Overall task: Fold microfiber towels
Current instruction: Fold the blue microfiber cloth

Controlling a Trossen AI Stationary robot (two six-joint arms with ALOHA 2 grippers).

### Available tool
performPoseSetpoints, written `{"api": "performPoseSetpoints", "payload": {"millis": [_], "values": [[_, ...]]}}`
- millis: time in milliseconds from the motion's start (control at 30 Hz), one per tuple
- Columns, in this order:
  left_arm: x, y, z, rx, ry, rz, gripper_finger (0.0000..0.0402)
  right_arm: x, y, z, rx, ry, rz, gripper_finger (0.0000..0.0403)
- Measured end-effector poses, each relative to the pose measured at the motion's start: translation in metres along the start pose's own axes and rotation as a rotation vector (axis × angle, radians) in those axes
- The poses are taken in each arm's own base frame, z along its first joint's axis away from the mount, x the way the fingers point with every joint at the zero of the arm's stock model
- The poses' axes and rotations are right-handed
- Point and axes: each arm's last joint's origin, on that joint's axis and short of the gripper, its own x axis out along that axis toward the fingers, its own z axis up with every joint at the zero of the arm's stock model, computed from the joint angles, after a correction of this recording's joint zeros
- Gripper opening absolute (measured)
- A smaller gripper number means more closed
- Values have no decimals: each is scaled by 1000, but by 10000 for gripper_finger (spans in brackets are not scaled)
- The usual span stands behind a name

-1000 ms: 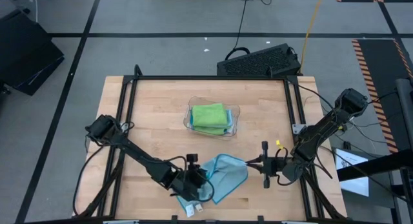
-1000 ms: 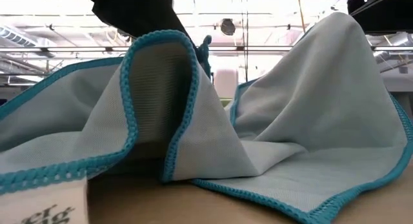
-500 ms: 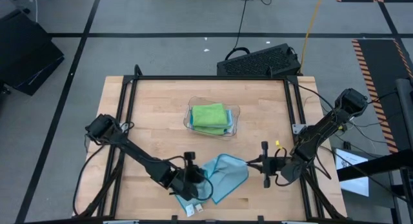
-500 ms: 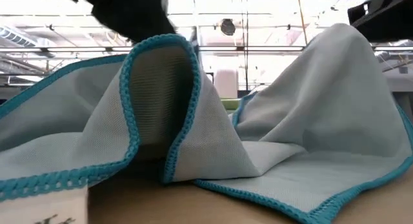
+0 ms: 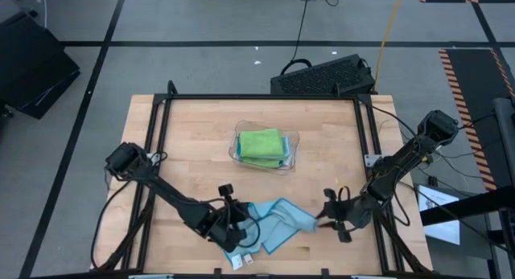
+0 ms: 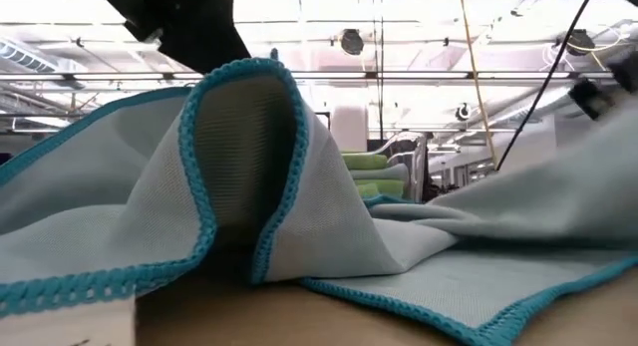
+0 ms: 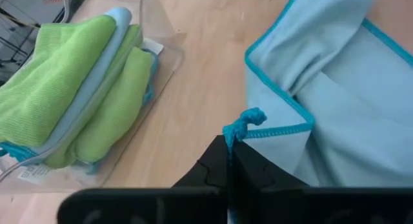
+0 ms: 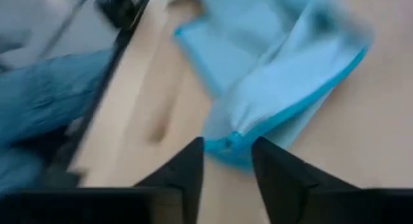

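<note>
Left claw (image 7: 229,161) pinching towel's (image 7: 335,101) corner

Even bright overhead light, soft shadows. Right wrist view was motion-blurred. Ceiling lamps glared behind the towel (image 6: 249,186) in low view.

Robotics lab: framed wooden table (image 5: 201,142) (hazard-taped floor (image 5: 471,78)), open industrial ceiling (image 6: 419,27)

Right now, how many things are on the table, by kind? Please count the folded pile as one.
Loose light blue towel: 1
Pile of folded towels: 1
Clear plastic tray: 1
Total: 3
</note>
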Motion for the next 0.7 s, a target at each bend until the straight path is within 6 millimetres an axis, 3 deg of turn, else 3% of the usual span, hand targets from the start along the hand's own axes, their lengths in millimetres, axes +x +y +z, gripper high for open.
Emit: {"api": "performPoseSetpoints", "payload": {"millis": [133, 333, 567, 700], "values": [[-5, -5, -1, 6, -29, -5, 7, -1, 1, -8, 186, 160, 102, 172], [-6, -6, 0, 8, -37, -7, 9, -1, -4, -15, 356, 225, 20, 227], [-6, -7, 1, 5, -47, -14, 8, 1, -23, -44, 529, 226, -58, 253], [-6, -8, 3, -3, -60, -22, 4, 1, -34, -62, 685, 157, -1, 258]]}}
